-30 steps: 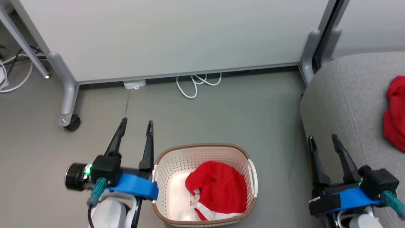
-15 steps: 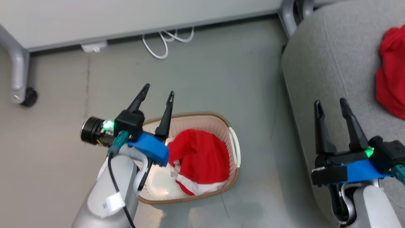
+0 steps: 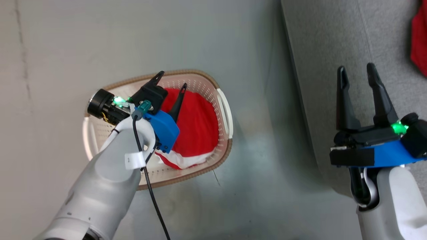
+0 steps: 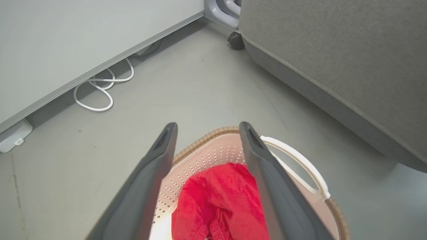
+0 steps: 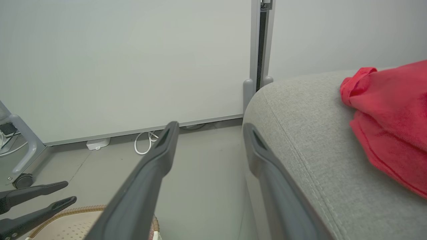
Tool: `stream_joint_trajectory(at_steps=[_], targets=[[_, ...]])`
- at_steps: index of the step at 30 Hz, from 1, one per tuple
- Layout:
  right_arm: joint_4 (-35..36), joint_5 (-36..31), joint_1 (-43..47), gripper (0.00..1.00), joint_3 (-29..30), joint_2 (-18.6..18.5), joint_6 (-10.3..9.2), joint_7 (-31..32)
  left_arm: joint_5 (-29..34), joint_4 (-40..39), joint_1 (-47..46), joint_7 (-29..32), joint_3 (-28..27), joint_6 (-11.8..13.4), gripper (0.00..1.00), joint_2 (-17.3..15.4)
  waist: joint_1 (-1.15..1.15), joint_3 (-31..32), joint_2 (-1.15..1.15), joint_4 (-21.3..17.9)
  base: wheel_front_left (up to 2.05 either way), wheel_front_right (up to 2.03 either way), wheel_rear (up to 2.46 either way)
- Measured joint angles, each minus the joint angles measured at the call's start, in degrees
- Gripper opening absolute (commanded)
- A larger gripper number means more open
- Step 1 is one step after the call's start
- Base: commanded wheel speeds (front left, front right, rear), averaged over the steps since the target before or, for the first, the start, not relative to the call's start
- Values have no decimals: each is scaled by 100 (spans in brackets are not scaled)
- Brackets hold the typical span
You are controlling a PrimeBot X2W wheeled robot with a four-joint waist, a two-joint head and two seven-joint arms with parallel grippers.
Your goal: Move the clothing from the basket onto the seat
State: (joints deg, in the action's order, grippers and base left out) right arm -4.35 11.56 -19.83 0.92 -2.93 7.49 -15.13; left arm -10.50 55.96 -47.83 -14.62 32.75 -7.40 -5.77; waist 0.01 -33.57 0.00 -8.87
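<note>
While the left gripper (image 3: 172,79) hangs over the basket (image 3: 200,74), jaws apart and empty, the striped garment (image 3: 196,123) lies inside; the plain garment (image 3: 420,40) is on the seat (image 3: 333,50), right of the basket. Also right of it: the right gripper (image 3: 355,66), spread, empty. Risk: a shallow pinch slips, or a finger snags the basket.

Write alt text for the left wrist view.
The open left end effector hangs above a cream basket holding a red garment. Grey floor lies around, with a grey seat at upper right and a looped white cable by a pale panel at upper left.
</note>
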Motion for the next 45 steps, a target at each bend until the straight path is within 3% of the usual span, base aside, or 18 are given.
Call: stream_joint_trajectory(at_steps=[12,21,27,39,40,41,42,45], targets=[[268,-25,-375,100,-79,0,0,-1,-832,976,-722,839,1252,0,100,-80,0,-1103,0,-346,0,0,0],[467,63,-524,100,-188,0,0,-1,-1671,954,-1056,1493,2181,-2,100,-431,0,-1867,0,-514,0,0,0],[617,109,-584,100,-267,0,0,0,-2117,975,-1279,1730,2463,-2,100,-619,0,-2237,0,-586,0,0,0],[784,114,-594,100,-289,0,0,-1,-2844,853,-1511,1920,3123,-2,100,-698,-1,-2714,0,-650,0,0,0],[784,114,-598,100,-286,0,0,-1,-2891,854,-1524,1922,3173,-2,44,-692,-1,-2721,0,-645,0,0,0],[782,112,-598,100,-279,0,0,-1,-2932,855,-1543,1886,3223,-2,10,-688,-1,-2722,0,-635,0,0,0],[773,111,-599,100,-270,0,0,-1,-2954,859,-1559,1831,3274,-2,0,-684,-1,-2719,0,-622,0,0,0],[745,104,-617,100,-255,1,0,-1,-3051,857,-1575,1714,3426,-2,0,-656,-1,-2673,0,-579,0,0,0]])
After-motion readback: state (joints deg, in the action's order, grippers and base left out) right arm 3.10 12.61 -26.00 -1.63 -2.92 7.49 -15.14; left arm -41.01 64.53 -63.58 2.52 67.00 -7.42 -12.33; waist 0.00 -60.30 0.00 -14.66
